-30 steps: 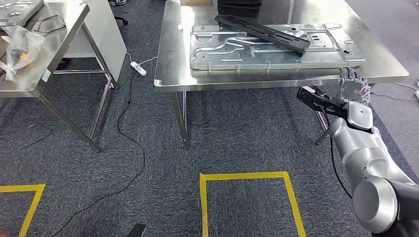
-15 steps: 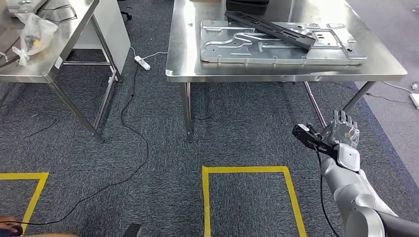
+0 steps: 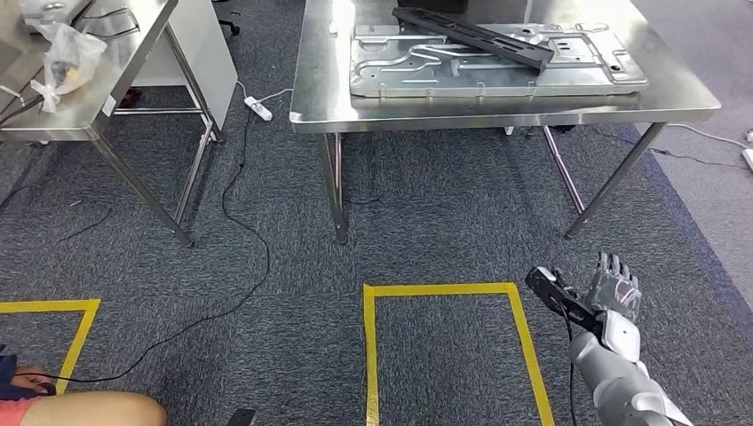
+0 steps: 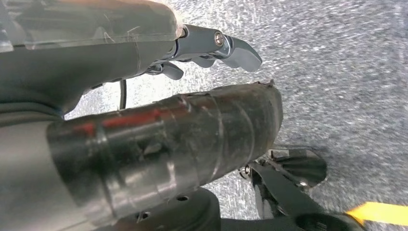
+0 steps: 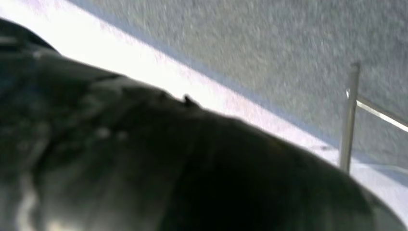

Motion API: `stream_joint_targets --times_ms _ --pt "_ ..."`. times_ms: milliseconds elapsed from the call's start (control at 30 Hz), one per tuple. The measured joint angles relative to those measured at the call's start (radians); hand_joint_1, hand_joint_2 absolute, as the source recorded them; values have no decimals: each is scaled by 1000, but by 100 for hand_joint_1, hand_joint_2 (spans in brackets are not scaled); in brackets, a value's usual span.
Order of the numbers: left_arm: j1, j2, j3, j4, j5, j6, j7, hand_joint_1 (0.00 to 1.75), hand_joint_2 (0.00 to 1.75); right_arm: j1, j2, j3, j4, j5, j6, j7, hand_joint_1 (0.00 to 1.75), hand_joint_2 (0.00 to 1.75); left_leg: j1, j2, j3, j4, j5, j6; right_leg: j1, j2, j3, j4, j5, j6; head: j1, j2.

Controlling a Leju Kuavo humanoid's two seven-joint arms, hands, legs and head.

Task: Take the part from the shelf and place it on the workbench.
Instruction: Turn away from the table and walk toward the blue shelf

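Note:
A long black part (image 3: 471, 37) lies slantwise across a silver stamped metal panel (image 3: 493, 60) on the steel workbench (image 3: 400, 115) at the top of the head view. My right hand (image 3: 615, 295) hangs low at the lower right, over the carpet and well short of the workbench, its fingers straight and apart with nothing in them. In the left wrist view my left hand (image 4: 192, 96) is over the carpet, its thick thumb (image 4: 202, 134) and its fingers (image 4: 226, 45) spread and holding nothing. The right wrist view is blurred, and my right hand (image 5: 144, 159) is a dark shape there.
A second steel table (image 3: 89, 98) at the left carries a plastic bag (image 3: 64, 55). A power strip (image 3: 257, 108) and its cable lie on the carpet between the tables. Yellow tape (image 3: 439, 290) marks a square on the floor. Part of a person (image 3: 84, 410) is at the bottom left.
The camera has shifted, so the workbench sits higher in the picture. My right hand has dropped from the workbench's front edge down toward the floor, still holding nothing.

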Motion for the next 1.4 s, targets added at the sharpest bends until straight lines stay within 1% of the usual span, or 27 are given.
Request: stream_joint_targets --times_ms 67,100,133,200,233,267,300,367,400,433,467,567,600,700,767,800,867,900,933,967,1000,1033,1100,1133,1233,1300,1400 --pt "1 3 4 0 6 1 -8 0 0 37 5 -28 3 -22 -19 -13 0 0 -2 -2 101 -153 26 8 2 -1 -10 6 8 8 0 0" --pt "2 4 6 0 11 2 -12 0 0 55 8 -43 5 -32 -28 -19 0 0 -4 -2 132 -206 22 13 2 -2 -13 7 13 14 0 0" --pt "4 5 11 0 15 2 -17 0 0 71 10 -57 6 -41 -36 -24 0 0 -6 -2 148 -236 14 17 3 -2 -14 7 19 20 0 0" --pt "10 6 21 0 24 3 -25 0 0 103 14 -82 10 -58 -46 -35 0 0 -5 0 149 -251 20 30 2 -2 -15 5 28 33 1 0" --pt "13 6 25 0 29 4 -28 0 0 120 15 -94 12 -67 -49 -40 0 0 -4 1 148 -255 28 39 1 -1 -18 10 21 39 1 0" --pt "16 8 28 0 33 4 -31 0 0 138 16 -107 14 -75 -50 -44 0 0 -2 3 145 -260 37 48 0 1 -27 31 0 44 1 0" --pt "18 8 31 0 37 4 -33 0 0 156 17 -121 16 -84 -51 -47 0 0 -1 4 140 -263 45 56 -2 2 -44 74 -35 47 2 0" --pt "23 10 40 0 44 4 -37 0 0 190 20 -154 21 -101 -54 -50 0 0 -3 5 123 -260 56 62 -4 5 -89 203 -115 53 2 0" --pt "26 11 45 0 48 4 -39 0 0 207 22 -172 24 -109 -55 -51 0 0 -4 5 115 -256 60 62 -5 6 -103 256 -139 56 2 0" --pt "29 11 49 0 52 4 -41 0 0 224 24 -189 27 -117 -56 -52 0 0 -4 5 107 -252 62 62 -6 6 -101 277 -146 57 2 0" --pt "31 12 52 0 56 5 -43 0 0 241 26 -204 30 -123 -56 -53 0 0 -4 5 101 -248 64 61 -7 6 -80 259 -136 57 2 0" --pt "32 13 66 0 72 8 -46 0 0 287 28 -245 35 -140 -54 -49 0 0 -6 6 87 -231 63 55 -6 4 46 72 -84 49 1 0" --pt "32 14 72 0 77 8 -46 0 0 302 29 -258 37 -145 -53 -46 0 0 -8 6 84 -226 62 50 -3 3 71 30 -78 44 1 0" --pt "32 19 83 0 88 10 -46 0 0 346 33 -292 43 -147 -53 -34 0 0 -11 7 81 -224 65 34 1 6 76 11 -74 29 1 0" --pt "33 22 91 0 92 11 -48 0 0 369 36 -306 48 -139 -52 -16 0 0 -10 5 71 -202 43 24 -4 6 73 4 -66 15 0 0" --pt "33 23 94 0 95 12 -50 0 0 379 38 -312 50 -135 -51 -8 0 0 -9 5 55 -165 15 20 -6 6 71 1 -61 7 0 0" --pt "33 26 100 0 104 15 -57 0 0 400 43 -327 53 -134 -44 1 0 0 -6 4 5 -42 -60 14 -5 4 63 0 -56 -1 -2 0" --pt "34 27 102 0 108 16 -60 0 0 412 46 -336 56 -135 -41 3 0 0 -5 4 -17 17 -85 12 -5 4 59 0 -54 -3 -2 0" --pt "35 27 104 0 111 18 -61 0 0 423 49 -345 58 -137 -39 4 0 0 -4 5 -26 48 -93 10 -4 3 56 1 -52 -3 -2 0" --pt "37 28 106 0 114 18 -62 0 0 433 52 -353 60 -139 -37 6 0 0 -4 5 -16 41 -81 11 -4 4 53 2 -50 -3 -2 0" --pt "38 29 109 0 117 19 -63 0 0 441 55 -359 62 -140 -36 7 0 0 -4 4 14 -4 -53 12 -4 6 52 3 -48 -1 -2 0" --pt "38 31 112 0 119 19 -63 0 0 448 58 -364 64 -140 -36 9 0 0 -4 4 56 -75 -20 16 -4 8 51 5 -46 1 -2 0" --pt "36 34 118 0 124 20 -64 0 0 458 62 -373 66 -139 -33 16 0 0 -7 2 123 -203 20 25 0 10 49 9 -43 8 -2 0" --pt "35 35 120 0 126 20 -64 0 0 464 65 -377 68 -136 -29 22 0 0 -8 1 136 -234 25 29 2 11 47 10 -41 13 -1 0" --pt "37 36 125 0 134 23 -62 0 0 485 73 -381 72 -115 -18 54 0 0 -7 2 137 -249 33 39 1 11 46 9 -35 30 -1 0" --pt "38 36 128 0 140 25 -61 0 0 499 81 -382 76 -104 -11 73 0 0 -3 6 137 -260 47 52 -1 12 29 47 -68 38 0 0" --pt "38 37 134 0 145 27 -61 0 0 515 93 -383 80 -91 1 94 0 0 -2 11 127 -260 56 61 -4 11 -42 220 -170 48 0 0"
